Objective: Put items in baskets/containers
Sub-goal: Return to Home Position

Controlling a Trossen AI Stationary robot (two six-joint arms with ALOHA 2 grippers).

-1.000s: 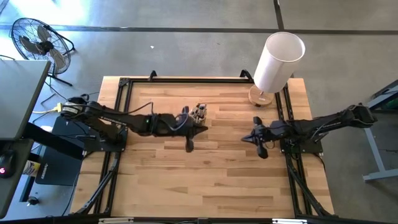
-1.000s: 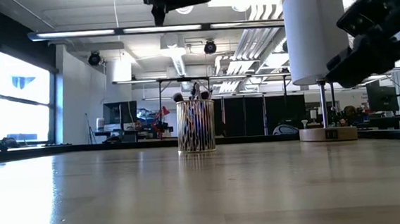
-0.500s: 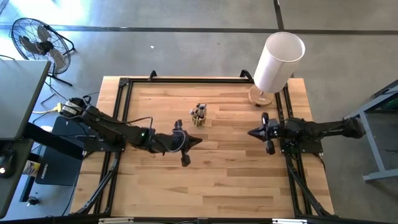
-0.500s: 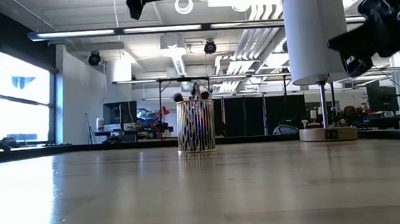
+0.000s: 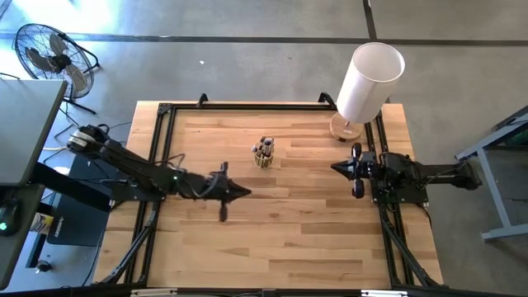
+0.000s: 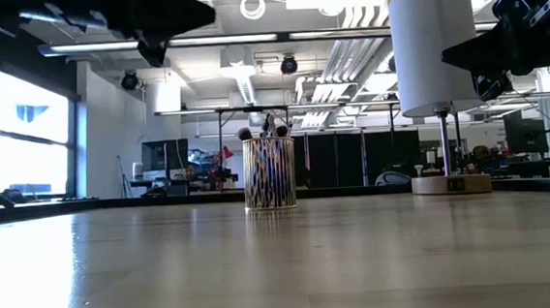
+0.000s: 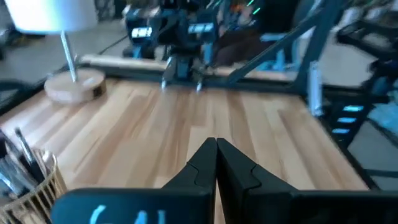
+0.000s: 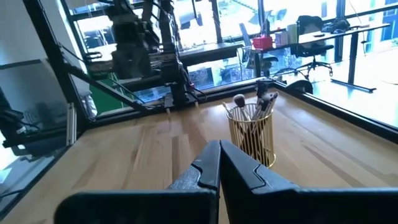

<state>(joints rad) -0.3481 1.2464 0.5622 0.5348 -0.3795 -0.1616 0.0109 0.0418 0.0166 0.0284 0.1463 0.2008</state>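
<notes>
A small yellowish see-through cup [image 5: 264,154] stands upright on the wooden table, a little beyond its middle. Several thin makeup brushes [image 8: 251,102] stand in it, bristle tips up, leaning on its rim. My left gripper [image 5: 246,194] is shut and empty. It hovers left of and nearer than the cup, pointing roughly level toward the table's right. In its wrist view the cup [image 7: 32,182] sits off to one side. My right gripper [image 5: 337,168] is shut and empty, held level at the right side, pointing toward the cup [image 8: 252,135].
A big white cylinder [image 5: 370,80] on a round wooden base [image 5: 345,128] stands at the table's far right corner. A black frame rail [image 5: 247,106] runs around the table. A floor fan [image 5: 48,51] stands off the table at far left. Bare wood lies near and left of the cup.
My left gripper has drawn back from beside the cup toward the table's left and near edges, sinking a little. My right gripper has pulled back toward the right edge and levelled out. The cup and brushes have kept still.
</notes>
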